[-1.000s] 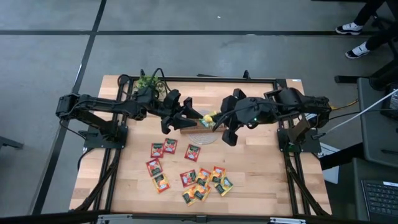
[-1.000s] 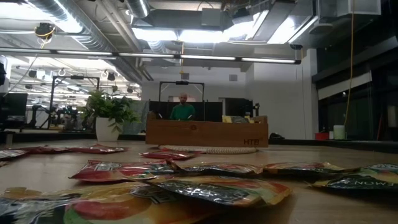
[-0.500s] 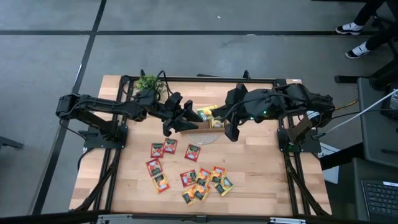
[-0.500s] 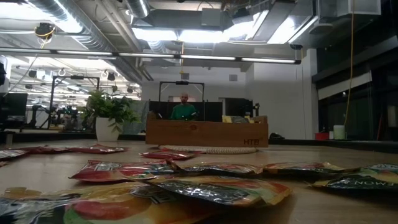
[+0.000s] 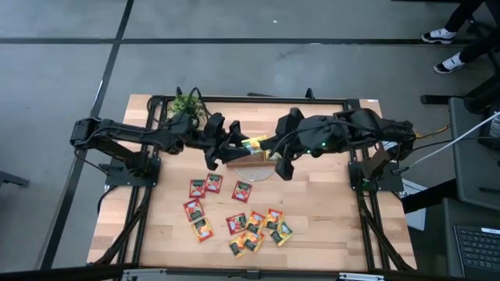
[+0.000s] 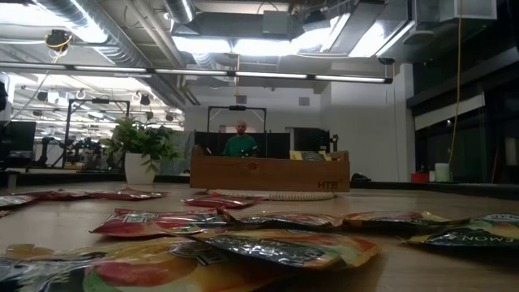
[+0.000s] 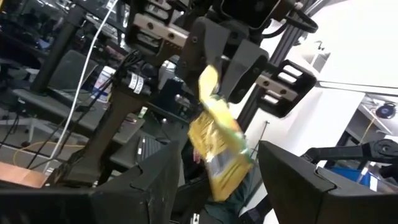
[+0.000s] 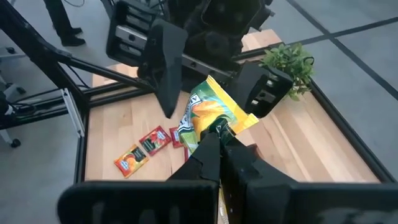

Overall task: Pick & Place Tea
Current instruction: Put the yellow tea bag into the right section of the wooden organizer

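A yellow-green tea sachet (image 8: 208,112) with a dark label is held in the air over the wooden tray (image 5: 244,161), between the two arms. My right gripper (image 8: 222,134) is shut on it. My left gripper (image 7: 219,149) is open and faces it. Its two fingers stand on either side of the sachet (image 7: 217,134) with a gap on each side. Several red, orange and yellow-green sachets (image 5: 234,212) lie flat on the table nearer the near edge. In the low view the tray (image 6: 270,173) stands behind those sachets (image 6: 276,243), and neither gripper shows there. My right gripper pinches the sachet between its two fingers at one corner (image 7: 208,74). The fingers (image 7: 239,62) come at it slanting downward from the table's right side. The sachet is lifted clear above the tray and sticks out toward my left gripper (image 5: 221,146).
A small green potted plant (image 5: 187,103) stands at the table's far edge behind the left arm. The tray holds a few sachets (image 6: 312,155). Bare wood (image 5: 320,211) lies right of the loose sachets. A person (image 6: 238,142) stands in the room beyond the table.
My right gripper, still shut on the sachet, rose a little and moved toward the left gripper. The sachet has gone with it and now sits between the left gripper's open fingers.
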Controlling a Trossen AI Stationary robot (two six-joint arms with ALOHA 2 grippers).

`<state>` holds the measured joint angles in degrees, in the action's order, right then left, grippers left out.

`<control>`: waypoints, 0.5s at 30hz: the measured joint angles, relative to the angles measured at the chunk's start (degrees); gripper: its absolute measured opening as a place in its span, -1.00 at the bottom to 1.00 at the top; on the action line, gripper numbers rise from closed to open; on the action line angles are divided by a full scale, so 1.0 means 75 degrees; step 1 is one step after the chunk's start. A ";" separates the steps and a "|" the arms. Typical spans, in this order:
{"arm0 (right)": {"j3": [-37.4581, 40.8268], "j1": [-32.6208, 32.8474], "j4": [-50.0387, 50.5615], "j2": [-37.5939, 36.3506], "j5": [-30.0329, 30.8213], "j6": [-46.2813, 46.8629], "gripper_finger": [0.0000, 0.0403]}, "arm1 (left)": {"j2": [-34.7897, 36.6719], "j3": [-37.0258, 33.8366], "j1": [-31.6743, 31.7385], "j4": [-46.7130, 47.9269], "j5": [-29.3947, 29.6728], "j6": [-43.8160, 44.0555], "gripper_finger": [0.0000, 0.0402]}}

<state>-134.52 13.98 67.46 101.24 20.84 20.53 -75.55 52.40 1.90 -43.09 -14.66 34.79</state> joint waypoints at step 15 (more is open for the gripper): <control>0.0003 -0.0114 -0.0289 0.0191 0.0000 -0.0099 -0.98 | 0.0003 0.0000 -0.0065 0.0628 0.0402 0.0030 0.04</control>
<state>-134.50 13.13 65.30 102.67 20.84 19.79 -75.53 52.40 1.41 -38.38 -11.65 35.01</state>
